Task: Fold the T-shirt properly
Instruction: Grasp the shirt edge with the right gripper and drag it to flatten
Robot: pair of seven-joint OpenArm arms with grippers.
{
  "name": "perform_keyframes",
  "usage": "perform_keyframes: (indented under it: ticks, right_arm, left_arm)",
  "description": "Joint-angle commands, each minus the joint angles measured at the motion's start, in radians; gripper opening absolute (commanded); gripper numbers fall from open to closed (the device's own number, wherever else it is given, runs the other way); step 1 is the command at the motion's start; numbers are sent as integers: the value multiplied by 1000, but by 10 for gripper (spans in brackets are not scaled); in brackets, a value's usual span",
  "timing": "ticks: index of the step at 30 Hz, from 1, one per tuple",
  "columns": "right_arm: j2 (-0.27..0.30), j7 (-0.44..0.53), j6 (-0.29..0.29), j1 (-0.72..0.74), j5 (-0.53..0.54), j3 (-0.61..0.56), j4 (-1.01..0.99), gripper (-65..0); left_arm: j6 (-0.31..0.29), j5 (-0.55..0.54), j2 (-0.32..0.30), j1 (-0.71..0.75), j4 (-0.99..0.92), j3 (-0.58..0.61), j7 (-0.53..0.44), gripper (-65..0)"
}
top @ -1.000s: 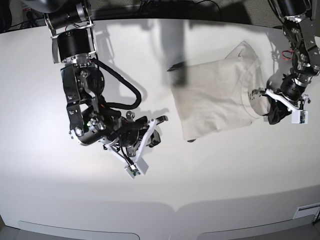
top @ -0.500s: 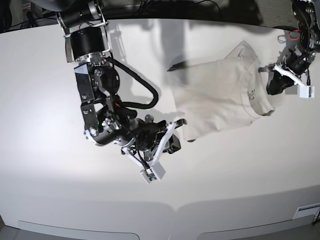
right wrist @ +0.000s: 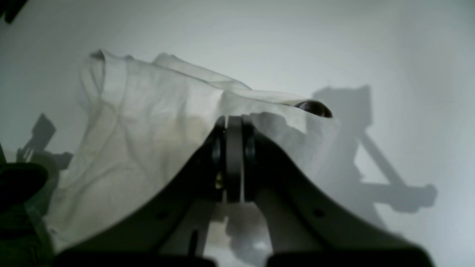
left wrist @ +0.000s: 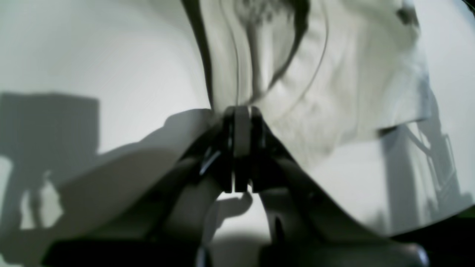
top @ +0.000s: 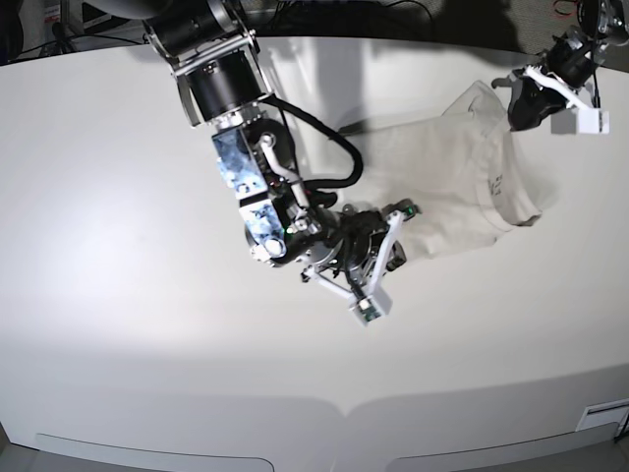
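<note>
A broad white table (top: 118,324) with a curved near edge fills the base view, lit so that hard shadows of the arms fall across it. The T-shirt (top: 442,187) lies toward two o'clock on that surface, a pale beige bundle already doubled over itself, with the round collar and its small printed label facing three o'clock.

The right gripper (top: 393,236) sits near the centre of the table, at the shirt's seven o'clock corner. In the right wrist view the right gripper (right wrist: 233,122) has its jaws pressed flat together, and the cloth (right wrist: 141,122) lies in a wrinkled sheet on the table below the tips, one fold draped off toward two o'clock. The tips hover above the fabric, and no cloth is caught between them.

The left gripper (top: 521,98) hangs at the table's far edge, at about one o'clock from the shirt, just beside the collar end. In the left wrist view the left gripper (left wrist: 239,111) is likewise closed tight, its tips in the air above the shirt (left wrist: 334,92), which spreads upward toward twelve and two o'clock. The picture is blurred, but there is no pinch on the shirt.
</note>
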Motion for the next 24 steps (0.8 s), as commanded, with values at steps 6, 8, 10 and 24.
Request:
perform_keyframes:
  ticks: [6,8,10,24]
  right_arm:
    - [-5,117,4,29,-51,-17,-103,-650]
    - [-5,137,4,29,-66,-17,-127,-650]
    - [-5,125,4,29,-82,-18,-143,-650]
    - [20,-47,112,21,-161,11,-142,-650]
  left_arm:
    - [-51,5,106,25,16,-3,18,-650]
    - [-51,24,140,22,16,-3,13,-650]
    - [-51,72,164,16,15,-3,-6,-650]
    - [-51,350,165,-204,-191,-4,-145,-650]
